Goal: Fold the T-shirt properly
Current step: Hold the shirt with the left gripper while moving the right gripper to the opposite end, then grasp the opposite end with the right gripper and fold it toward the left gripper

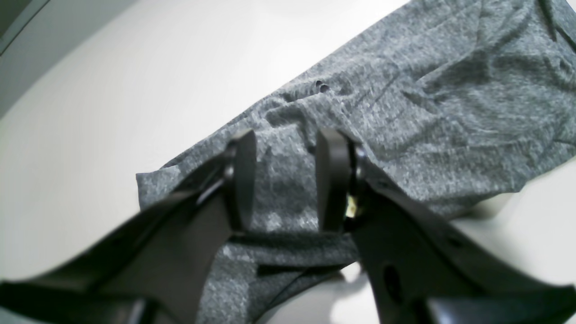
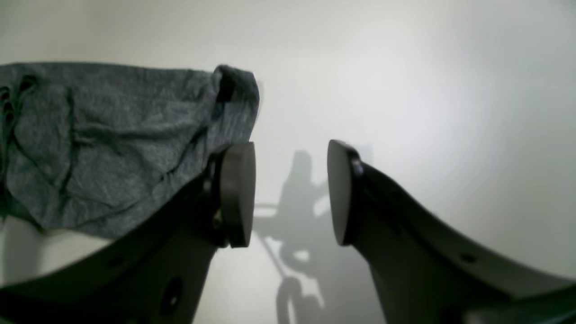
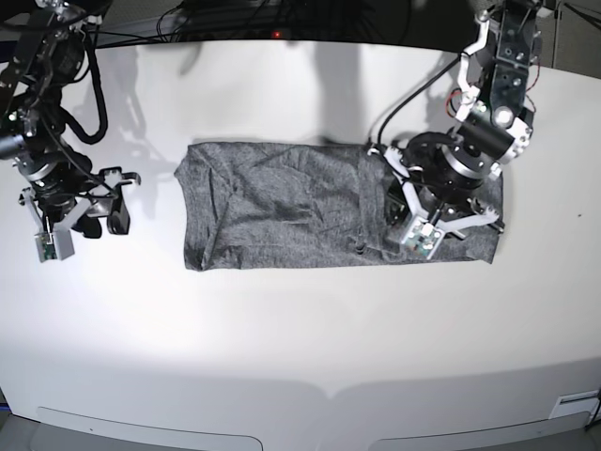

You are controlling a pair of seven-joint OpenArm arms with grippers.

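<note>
Left gripper (image 1: pixel 285 180), black and two-fingered, hangs over the end of the heather-grey, long-sleeved knit T-shirt (image 3: pixel 282 211) nearest the table's right edge in the base view; its jaws stand apart with grey cloth showing between them, and whether the pads touch the fabric I cannot tell; right gripper (image 2: pixel 290 193) waits over bare white table (image 3: pixel 300 329) towards the left edge, well apart from the shirt in the base view, jaws spread and holding nothing; the shirt lies as a long flattened band across the middle of the table, already doubled by the look of its layered edges, with soft creases over its face; judged from those creases it is light, limp and not slippery, so it should sag and drag rather than keep its shape; a single pinch would likely bunch it; better to take both corners of one short end, catching every layer at the edge, and carry them over together
</note>
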